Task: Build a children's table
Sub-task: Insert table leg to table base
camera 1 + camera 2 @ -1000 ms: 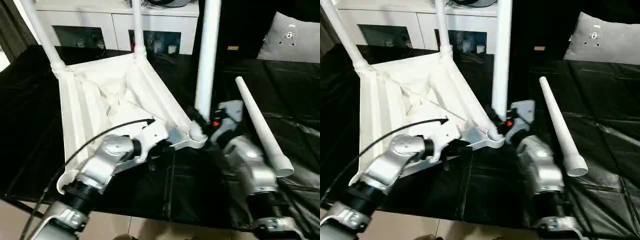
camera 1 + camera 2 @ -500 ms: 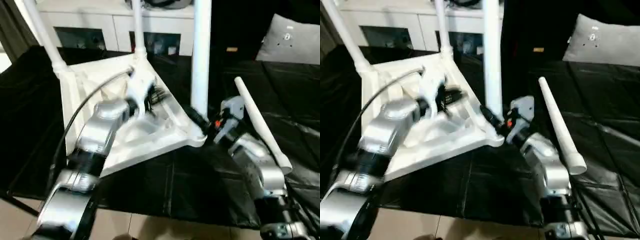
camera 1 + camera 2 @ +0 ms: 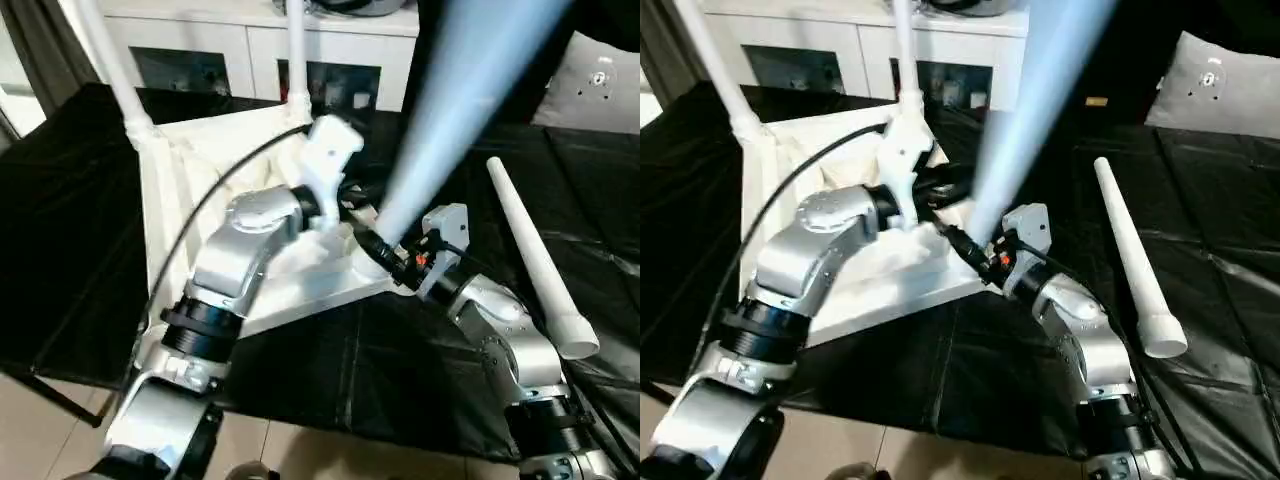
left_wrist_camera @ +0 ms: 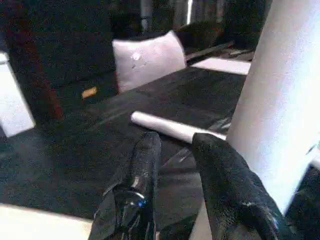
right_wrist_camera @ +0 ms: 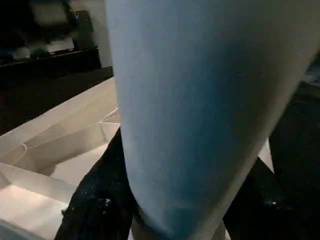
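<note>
Seating the third long white tapered plastic tube leg [image 3: 450, 110] into a corner socket of the upturned white ribbed square tabletop [image 3: 170, 200]: right fingers [image 3: 375, 250] clamp its base, left fingers [image 4: 145, 165] stand parted, empty. Next, straighten it; the fourth leg [image 3: 535, 260] lies nearby.

no readable text, no labels, no brands, no numbers anywhere
</note>
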Motion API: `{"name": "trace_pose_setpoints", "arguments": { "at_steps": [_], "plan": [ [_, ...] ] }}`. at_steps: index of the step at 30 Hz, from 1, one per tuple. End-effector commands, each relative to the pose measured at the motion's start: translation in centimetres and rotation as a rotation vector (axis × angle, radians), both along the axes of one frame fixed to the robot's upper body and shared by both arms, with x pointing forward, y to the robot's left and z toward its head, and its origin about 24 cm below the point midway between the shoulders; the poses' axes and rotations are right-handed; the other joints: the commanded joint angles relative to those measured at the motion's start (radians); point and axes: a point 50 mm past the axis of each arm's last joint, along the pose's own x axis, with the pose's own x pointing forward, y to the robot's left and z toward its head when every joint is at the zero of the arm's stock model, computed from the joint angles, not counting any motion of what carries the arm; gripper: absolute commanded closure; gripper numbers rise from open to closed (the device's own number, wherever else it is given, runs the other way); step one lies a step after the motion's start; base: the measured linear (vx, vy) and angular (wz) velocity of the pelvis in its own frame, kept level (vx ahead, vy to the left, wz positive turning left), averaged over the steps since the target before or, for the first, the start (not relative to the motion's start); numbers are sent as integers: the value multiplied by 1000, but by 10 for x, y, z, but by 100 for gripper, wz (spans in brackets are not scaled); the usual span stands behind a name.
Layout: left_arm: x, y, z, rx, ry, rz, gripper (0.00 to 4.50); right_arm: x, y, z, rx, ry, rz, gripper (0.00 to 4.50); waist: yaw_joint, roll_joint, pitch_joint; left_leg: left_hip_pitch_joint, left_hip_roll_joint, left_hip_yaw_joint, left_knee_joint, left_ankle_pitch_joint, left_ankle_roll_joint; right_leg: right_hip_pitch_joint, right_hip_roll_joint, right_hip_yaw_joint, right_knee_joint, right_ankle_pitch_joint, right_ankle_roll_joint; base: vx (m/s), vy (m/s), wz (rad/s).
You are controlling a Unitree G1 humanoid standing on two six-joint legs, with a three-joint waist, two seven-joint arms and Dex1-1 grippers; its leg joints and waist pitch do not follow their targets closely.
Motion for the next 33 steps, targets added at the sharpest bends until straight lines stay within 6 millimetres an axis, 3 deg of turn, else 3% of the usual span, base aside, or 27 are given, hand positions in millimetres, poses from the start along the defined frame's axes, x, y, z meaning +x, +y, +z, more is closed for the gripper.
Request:
{"name": "trace_pose_setpoints", "arguments": {
  "at_steps": [1, 4, 7, 10, 14, 19, 26, 29, 30, 33],
  "plan": [
    [-10, -12, 4, -9, -4, -88, 313, 4, 1, 5, -24, -14, -6, 260, -2, -9, -63, 13, 56, -19, -57, -32, 62, 67, -106, 45, -55, 98, -232, 0, 0, 0],
    [-2, -3, -3, 24, -3, -13, 313, 7, -4, 7, -33, -19, -29, 260, -5, -8, -62, 12, 53, -20, -57, -43, 53, 67, -103, 45, -59, 70, -220, 0, 0, 0],
    [3, 4, -7, 41, 1, 28, 277, 7, -8, 8, -38, -19, -40, 260, -8, -8, -64, 12, 52, -21, -57, -41, 49, 67, -102, 44, -57, 72, -213, 0, 0, 0],
    [10, 24, -27, 106, 53, 77, 259, 9, -31, 8, -64, 3, -110, 260, -10, -6, -66, 12, 49, -22, -55, -26, 50, 67, -98, 44, -54, 102, -204, 0, 0, 0],
    [7, 28, -38, 119, 104, 67, 231, 9, -43, 9, -74, 4, -141, 260, -9, -6, -68, 12, 49, -21, -52, -15, 52, 69, -99, 44, -51, 138, -213, 0, 0, 0],
    [-8, 22, -71, 164, 238, -45, 180, 9, -60, 14, -99, 12, -179, 260, -8, -5, -68, 13, 51, -20, -52, -19, 62, 68, -101, 44, -51, 131, -231, 0, 0, 0],
    [-18, 16, -103, 272, 309, -114, 160, 6, -58, 12, -110, 30, -149, 260, -10, -6, -65, 13, 51, -21, -54, -54, 54, 67, -102, 44, -61, 56, -217, 0, 0, 0],
    [-17, 19, -113, 337, 302, -88, 160, 4, -54, 11, -107, 35, -135, 260, -13, -6, -66, 13, 52, -22, -55, -49, 54, 68, -103, 44, -59, 69, -215, 0, 0, 0],
    [-13, 25, -120, 390, 297, -37, 160, 4, -51, 10, -106, 39, -126, 260, -15, 0, -66, 12, 51, -23, -54, -49, 52, 68, -103, 44, -59, 79, -218, 0, 0, 0],
    [-11, 28, -122, 414, 295, -13, 160, 3, -49, 10, -105, 41, -122, 260, -17, -3, -65, 13, 51, -24, -55, -61, 49, 70, -103, 43, -60, 73, -221, 0, 0, 0]
  ]
}}
